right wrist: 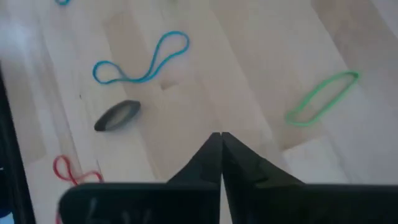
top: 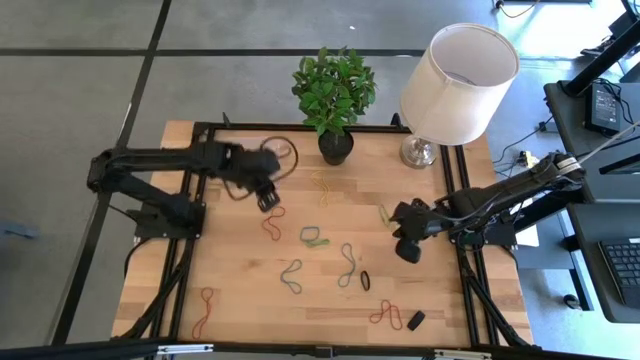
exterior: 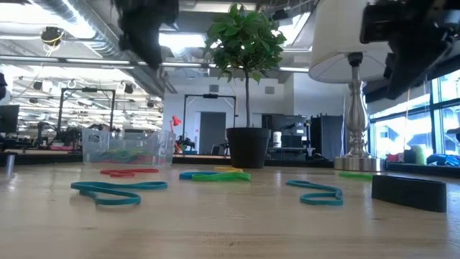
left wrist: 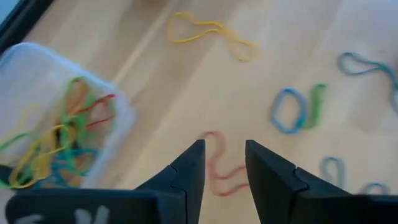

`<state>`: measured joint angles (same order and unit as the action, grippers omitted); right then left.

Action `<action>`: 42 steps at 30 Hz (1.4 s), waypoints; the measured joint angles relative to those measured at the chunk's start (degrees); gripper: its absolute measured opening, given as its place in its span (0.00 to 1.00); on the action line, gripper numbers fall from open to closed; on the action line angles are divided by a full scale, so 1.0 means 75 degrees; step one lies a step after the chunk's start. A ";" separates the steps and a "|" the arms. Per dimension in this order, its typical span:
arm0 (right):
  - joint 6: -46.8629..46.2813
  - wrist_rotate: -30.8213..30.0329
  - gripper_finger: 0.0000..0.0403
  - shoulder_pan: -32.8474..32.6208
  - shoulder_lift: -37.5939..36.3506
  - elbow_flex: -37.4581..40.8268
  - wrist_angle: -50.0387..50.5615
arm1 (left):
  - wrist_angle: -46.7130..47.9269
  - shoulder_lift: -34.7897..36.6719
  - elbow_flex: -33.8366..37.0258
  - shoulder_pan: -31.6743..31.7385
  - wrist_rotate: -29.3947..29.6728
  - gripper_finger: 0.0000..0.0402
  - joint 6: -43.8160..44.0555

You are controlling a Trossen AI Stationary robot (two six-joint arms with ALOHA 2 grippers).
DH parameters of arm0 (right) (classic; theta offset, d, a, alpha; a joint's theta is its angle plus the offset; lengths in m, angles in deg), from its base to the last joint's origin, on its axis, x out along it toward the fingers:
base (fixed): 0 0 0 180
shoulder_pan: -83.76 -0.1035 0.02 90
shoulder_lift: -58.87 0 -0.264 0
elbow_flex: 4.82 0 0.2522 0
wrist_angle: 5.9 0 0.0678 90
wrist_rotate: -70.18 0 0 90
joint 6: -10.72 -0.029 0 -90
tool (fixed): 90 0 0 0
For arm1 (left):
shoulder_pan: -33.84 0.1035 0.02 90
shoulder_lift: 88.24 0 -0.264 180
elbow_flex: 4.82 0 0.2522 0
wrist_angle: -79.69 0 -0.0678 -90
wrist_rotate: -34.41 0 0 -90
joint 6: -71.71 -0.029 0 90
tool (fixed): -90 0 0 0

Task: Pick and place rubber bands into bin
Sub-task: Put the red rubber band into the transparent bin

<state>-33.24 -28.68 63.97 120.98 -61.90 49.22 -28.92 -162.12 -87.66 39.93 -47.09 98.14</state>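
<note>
No brand, label or readable writing shows on anything here.

On the wooden surface (top: 240,290) about ten rubber bands lie loose: two red ones on the left side (top: 273,222) and near the front left corner (top: 204,309), a third red one (top: 383,314) near the front right, two blue twisted loops (top: 291,276), a blue-and-green pair (top: 316,238), a yellow one (top: 322,185) by the plant pot (top: 336,146), a green one (top: 385,214) and a small dark loop (top: 365,281). One small black block (top: 416,320) sits near the front right.

The clear bin (left wrist: 59,118) stands on the left part of the surface, well apart from most of the loose bands, and holds a tangle of yellow, green, red and blue bands.

The left hand (left wrist: 222,163) hangs above a red band beside the bin, its fingers slightly parted and holding nothing. The right hand (right wrist: 220,144) hovers over bare wood near the green band, its fingers pressed together, empty.

One lamp (top: 452,85) and one potted plant stand at the back.
</note>
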 joint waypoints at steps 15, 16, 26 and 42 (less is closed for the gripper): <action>0.0897 0.0003 0.03 0.0489 -0.3329 0.2951 -0.3447 | 0.2824 -0.1313 -0.0699 -0.4075 -0.0322 0.26 0.6380; 0.0894 0.0006 0.04 0.0489 -0.3334 0.2951 -0.3458 | 0.2924 -0.1411 -0.0699 -0.4316 -0.0447 0.26 0.6835; 0.0497 0.0312 0.04 0.0489 -0.3337 0.2916 -0.3604 | 0.1468 -0.1927 0.0213 -0.6006 -0.2316 0.26 1.0464; 0.0323 0.0557 0.04 0.0483 -0.3331 0.2914 -0.3592 | -0.1551 -0.2108 0.2175 -0.7776 -0.3211 0.26 1.3322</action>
<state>-30.82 -24.51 67.60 95.99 -40.05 22.27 -40.55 -177.93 -71.35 -18.39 -71.18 198.05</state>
